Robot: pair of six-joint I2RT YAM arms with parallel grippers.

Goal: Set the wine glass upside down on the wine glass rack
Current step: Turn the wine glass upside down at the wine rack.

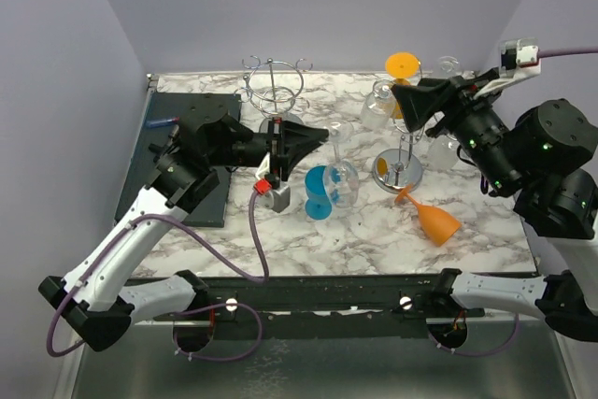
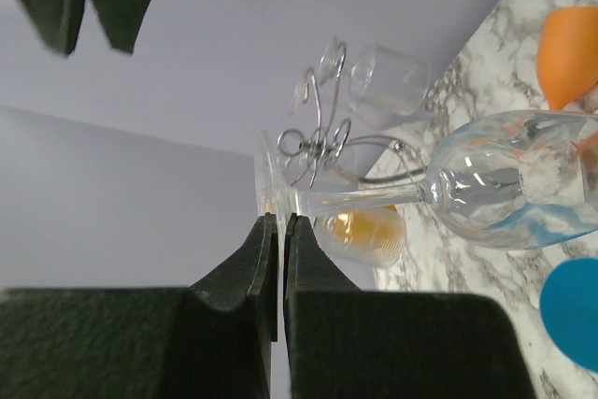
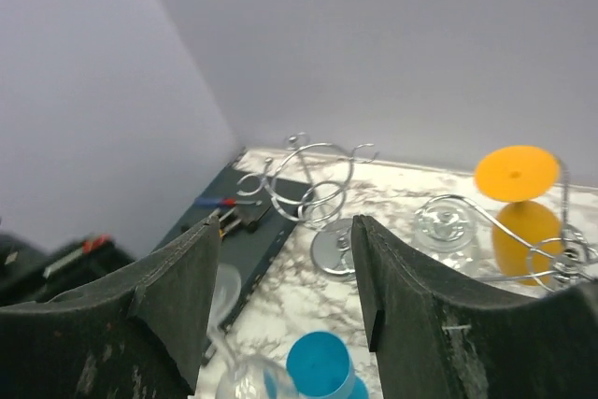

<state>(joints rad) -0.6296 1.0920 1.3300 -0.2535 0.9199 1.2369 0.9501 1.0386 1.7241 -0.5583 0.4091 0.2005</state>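
My left gripper (image 1: 325,134) (image 2: 280,220) is shut on the foot of a clear wine glass (image 1: 342,182) (image 2: 505,179), held over the marble table with its foot up and its bowl down. The glass's bowl hangs beside a blue glass (image 1: 319,193) (image 3: 322,366). To its right stands a wire wine glass rack (image 1: 399,171) (image 2: 322,142) with an orange glass (image 1: 404,66) (image 3: 516,175) and clear glasses hanging upside down. My right gripper (image 1: 404,100) (image 3: 285,231) hovers open above that rack, nothing between its fingers.
An empty second wire rack (image 1: 274,91) (image 3: 318,195) stands at the back. An orange glass (image 1: 434,220) (image 2: 570,49) lies on its side at the front right. A dark mat (image 1: 187,161) with small tools covers the table's left side. Walls close in left and behind.
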